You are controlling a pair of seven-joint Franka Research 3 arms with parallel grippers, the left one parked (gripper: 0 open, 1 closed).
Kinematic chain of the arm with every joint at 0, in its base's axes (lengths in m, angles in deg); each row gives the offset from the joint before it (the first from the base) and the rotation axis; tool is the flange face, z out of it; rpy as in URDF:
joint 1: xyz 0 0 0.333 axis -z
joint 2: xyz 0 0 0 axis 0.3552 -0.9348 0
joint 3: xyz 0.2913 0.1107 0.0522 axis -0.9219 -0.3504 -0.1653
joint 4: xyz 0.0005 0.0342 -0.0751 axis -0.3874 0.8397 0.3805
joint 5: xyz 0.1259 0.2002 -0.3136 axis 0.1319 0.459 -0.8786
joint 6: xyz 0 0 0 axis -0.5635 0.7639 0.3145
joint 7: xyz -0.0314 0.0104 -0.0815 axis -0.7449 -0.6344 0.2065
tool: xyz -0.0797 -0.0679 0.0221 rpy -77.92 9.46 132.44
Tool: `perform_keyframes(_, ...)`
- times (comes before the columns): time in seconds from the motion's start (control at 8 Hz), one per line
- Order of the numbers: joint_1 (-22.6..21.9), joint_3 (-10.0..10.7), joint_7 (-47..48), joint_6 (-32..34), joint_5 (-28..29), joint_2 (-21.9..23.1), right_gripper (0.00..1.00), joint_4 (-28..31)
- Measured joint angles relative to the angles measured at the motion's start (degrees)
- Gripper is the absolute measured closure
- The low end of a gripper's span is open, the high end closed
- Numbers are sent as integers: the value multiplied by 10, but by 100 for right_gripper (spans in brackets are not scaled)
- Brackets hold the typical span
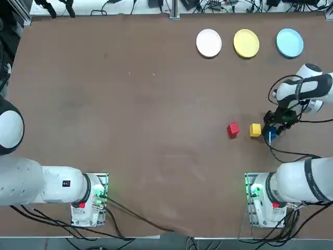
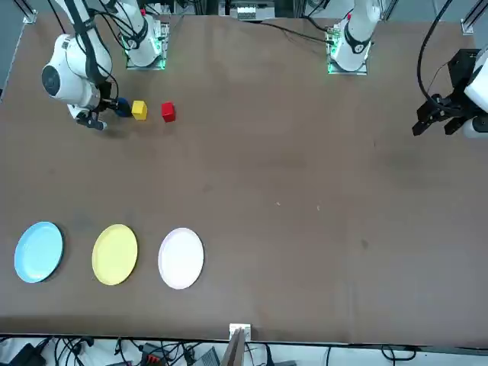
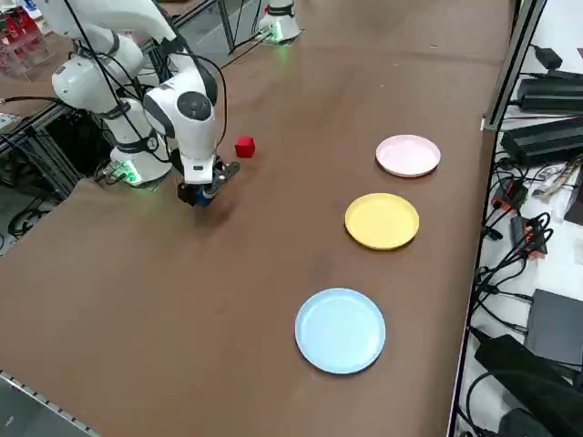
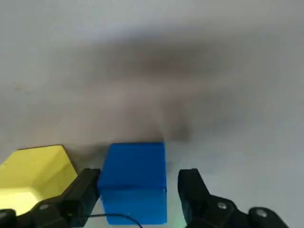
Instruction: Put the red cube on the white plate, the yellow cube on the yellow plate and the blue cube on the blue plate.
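Gripper (image 4: 139, 192) parted around blue cube (image 4: 134, 183); closing off-centre could nudge yellow cube (image 4: 40, 175) beside blue cube.

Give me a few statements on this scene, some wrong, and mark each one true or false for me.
1. The blue cube sits between the two fingers of the right end effector. True.
2. The red cube is already on the white plate. False: it lies on the bare table, away from all three plates.
3. The yellow plate lies between the white plate and the blue plate. True.
4. The yellow cube is farther from the blue cube than the red cube is. False: it is the nearer one.
5. All three plates have nothing on them. True.
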Motion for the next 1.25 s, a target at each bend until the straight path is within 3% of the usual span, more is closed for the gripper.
perform_keyframes(0.12,1,0,0,-1,0,-1,9,0)
perform_keyframes(0.38,4,0,0,11,1,4,31,-2)
perform_keyframes(0.62,5,0,0,52,1,22,31,-19)
perform_keyframes(0.75,7,0,-1,90,0,33,31,-55)
perform_keyframes(1.0,9,0,-3,171,0,16,31,-187)
perform_keyframes(1.25,9,0,-4,254,0,-67,31,-368)
